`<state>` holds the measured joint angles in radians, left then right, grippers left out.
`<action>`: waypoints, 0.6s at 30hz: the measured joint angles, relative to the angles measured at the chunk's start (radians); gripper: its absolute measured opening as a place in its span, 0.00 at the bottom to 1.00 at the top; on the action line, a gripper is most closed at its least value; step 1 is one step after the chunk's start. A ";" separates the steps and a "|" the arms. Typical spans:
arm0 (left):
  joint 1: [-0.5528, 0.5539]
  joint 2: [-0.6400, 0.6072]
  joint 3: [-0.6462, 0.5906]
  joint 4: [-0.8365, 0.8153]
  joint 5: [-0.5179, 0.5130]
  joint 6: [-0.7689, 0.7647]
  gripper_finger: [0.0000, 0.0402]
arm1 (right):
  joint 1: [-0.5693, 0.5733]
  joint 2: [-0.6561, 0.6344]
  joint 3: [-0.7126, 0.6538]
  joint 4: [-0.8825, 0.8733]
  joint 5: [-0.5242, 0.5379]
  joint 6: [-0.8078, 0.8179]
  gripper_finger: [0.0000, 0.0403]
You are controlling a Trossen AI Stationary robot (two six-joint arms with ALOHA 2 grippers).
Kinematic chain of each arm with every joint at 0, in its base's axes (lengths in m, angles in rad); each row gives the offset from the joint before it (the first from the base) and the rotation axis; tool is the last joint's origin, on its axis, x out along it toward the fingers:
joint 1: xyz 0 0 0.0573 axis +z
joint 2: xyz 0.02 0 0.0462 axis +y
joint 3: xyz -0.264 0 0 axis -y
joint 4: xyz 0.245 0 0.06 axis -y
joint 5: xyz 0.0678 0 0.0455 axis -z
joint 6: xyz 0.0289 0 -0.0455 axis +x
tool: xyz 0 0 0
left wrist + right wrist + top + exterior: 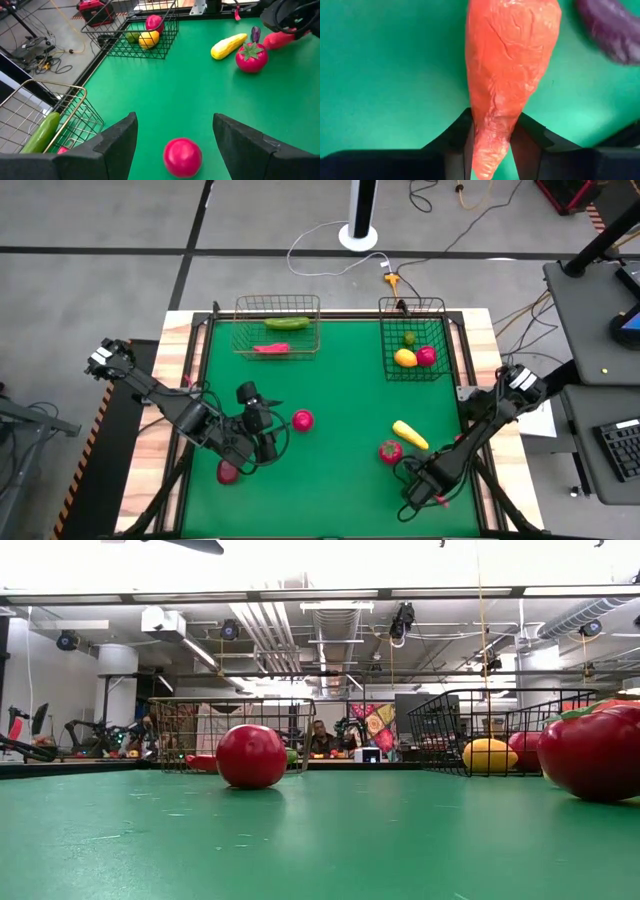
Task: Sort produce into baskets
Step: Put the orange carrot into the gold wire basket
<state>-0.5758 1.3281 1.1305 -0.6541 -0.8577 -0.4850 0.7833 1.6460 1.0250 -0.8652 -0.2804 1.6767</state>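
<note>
Red-orange wrinkled chili (507, 75) clamped between right gripper (492, 142) fingers, tip poking past them, low over green mat (340, 395) near front right corner. Purple piece (612, 27) just beside. Left gripper (175, 145) spread wide, holding nothing, pink round ball fruit (183, 157) between fingers on mat. Tan wire basket (277, 326) at back: green cucumber (287, 323), red piece. Black wire basket (413, 337): lemon (405, 358), lime, pink fruit. Yellow long piece (409, 434), red tomato (390, 450) on mat nearby. Room behind: ceiling pipes, seated person.

High view straight down; low view level; both share pink ball (302, 420).
</note>
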 joint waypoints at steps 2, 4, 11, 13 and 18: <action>0.000 0.000 -0.002 0.008 0.003 0.000 0.60 | 0.000 -0.030 0.008 0.000 -0.017 -0.002 0.23; 0.000 0.002 -0.002 0.015 0.010 0.001 0.60 | 0.000 -0.069 0.024 0.000 -0.026 -0.011 0.23; -0.002 0.033 -0.075 0.192 0.147 0.110 0.60 | 0.000 -0.240 0.107 0.000 0.109 -0.077 0.23; -0.002 0.043 -0.113 0.318 0.196 0.163 0.60 | 0.000 -0.285 0.132 0.003 0.216 -0.132 0.23; 0.003 0.061 -0.227 0.702 0.248 0.267 0.60 | -0.039 -0.349 0.169 0.016 0.499 -0.362 0.24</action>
<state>-0.5724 1.3892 0.9030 0.0479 -0.6097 -0.2177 0.7438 1.2973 1.1938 -0.8494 0.2187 1.3146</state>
